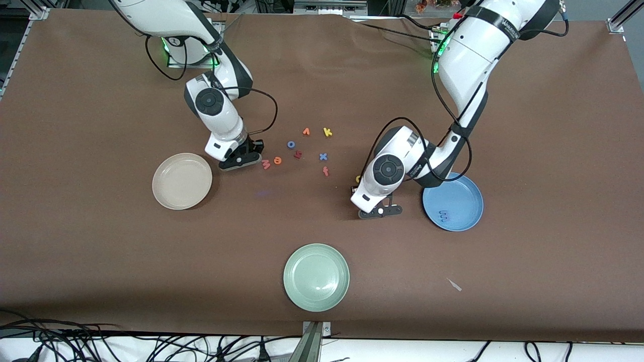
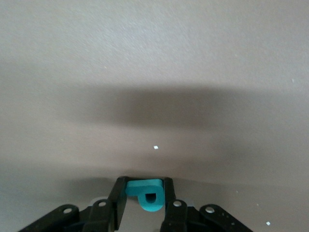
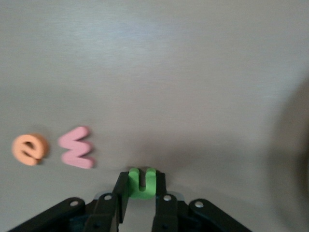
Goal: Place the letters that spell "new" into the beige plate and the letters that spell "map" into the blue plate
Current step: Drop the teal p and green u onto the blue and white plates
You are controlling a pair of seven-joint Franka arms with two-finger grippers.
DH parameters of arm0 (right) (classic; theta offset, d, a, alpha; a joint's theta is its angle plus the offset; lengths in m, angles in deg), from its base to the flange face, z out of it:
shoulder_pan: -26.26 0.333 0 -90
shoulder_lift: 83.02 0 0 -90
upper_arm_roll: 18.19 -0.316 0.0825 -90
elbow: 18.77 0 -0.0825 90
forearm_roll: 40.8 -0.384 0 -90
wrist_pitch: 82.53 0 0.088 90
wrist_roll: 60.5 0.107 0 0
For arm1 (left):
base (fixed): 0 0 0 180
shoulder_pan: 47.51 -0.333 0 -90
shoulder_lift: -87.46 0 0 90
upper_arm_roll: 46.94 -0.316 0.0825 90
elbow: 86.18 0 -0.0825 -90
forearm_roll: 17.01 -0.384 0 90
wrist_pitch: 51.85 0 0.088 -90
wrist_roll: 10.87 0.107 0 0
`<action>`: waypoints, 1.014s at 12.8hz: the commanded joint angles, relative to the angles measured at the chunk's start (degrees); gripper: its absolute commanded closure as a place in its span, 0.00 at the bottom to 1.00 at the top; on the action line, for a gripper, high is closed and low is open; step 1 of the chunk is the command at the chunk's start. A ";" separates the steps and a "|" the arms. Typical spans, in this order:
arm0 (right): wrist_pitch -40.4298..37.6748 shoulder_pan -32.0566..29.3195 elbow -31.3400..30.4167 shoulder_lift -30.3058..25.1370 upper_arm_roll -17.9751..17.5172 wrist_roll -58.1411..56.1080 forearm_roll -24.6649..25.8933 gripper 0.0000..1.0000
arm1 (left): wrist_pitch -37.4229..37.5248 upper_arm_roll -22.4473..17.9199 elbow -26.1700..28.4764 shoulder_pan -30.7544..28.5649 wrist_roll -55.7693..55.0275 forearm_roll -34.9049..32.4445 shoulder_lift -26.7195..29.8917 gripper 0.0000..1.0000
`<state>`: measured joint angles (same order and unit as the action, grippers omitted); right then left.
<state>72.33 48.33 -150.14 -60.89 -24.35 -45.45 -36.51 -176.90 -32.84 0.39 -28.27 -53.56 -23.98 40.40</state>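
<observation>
Letters lie scattered on the brown table [image 1: 553,125] in the front view, in a loose cluster at its middle. Taking the pale green plate [image 1: 316,277] as landmark: the cluster is farther from the camera than it. The red w [image 1: 266,164] and orange e [image 1: 277,160] sit side by side at the cluster's edge toward the right arm's end. The blue o [image 1: 291,145], yellow k [image 1: 327,132], blue x [image 1: 323,157] and red f [image 1: 325,171] lie among them. The beige plate [image 1: 182,181] is farther than the green plate, toward the right arm's end; the blue plate [image 1: 453,201] is toward the left arm's end, with the blue m [image 1: 444,216] lying in it. A sliver of yellow [image 1: 358,178] shows beside the left arm. The right pincer [image 1: 241,160] is down between the beige plate and the w; the left pincer [image 1: 380,211] is down beside the blue plate. Printed lettering on the left arm's upper link is too small to read.

Left wrist view: the left pincer [image 2: 145,198] is clamped on the teal p [image 2: 146,195] at the table surface.

Right wrist view: the right pincer [image 3: 141,193] is clamped on the green n [image 3: 142,182], with the w [image 3: 77,147] and e [image 3: 30,149] lying near it.
</observation>
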 commanded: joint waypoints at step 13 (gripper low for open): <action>-23.47 -0.45 6.40 -7.01 21.46 -35.88 -6.49 0.86 | 12.73 -0.13 0.97 -16.60 28.27 -4.63 4.79 0.81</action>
<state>49.21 47.51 -143.28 -67.51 -3.00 -80.33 -41.64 -163.03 -33.45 0.30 -44.77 -25.84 -26.86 45.26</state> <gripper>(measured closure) 0.744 0.648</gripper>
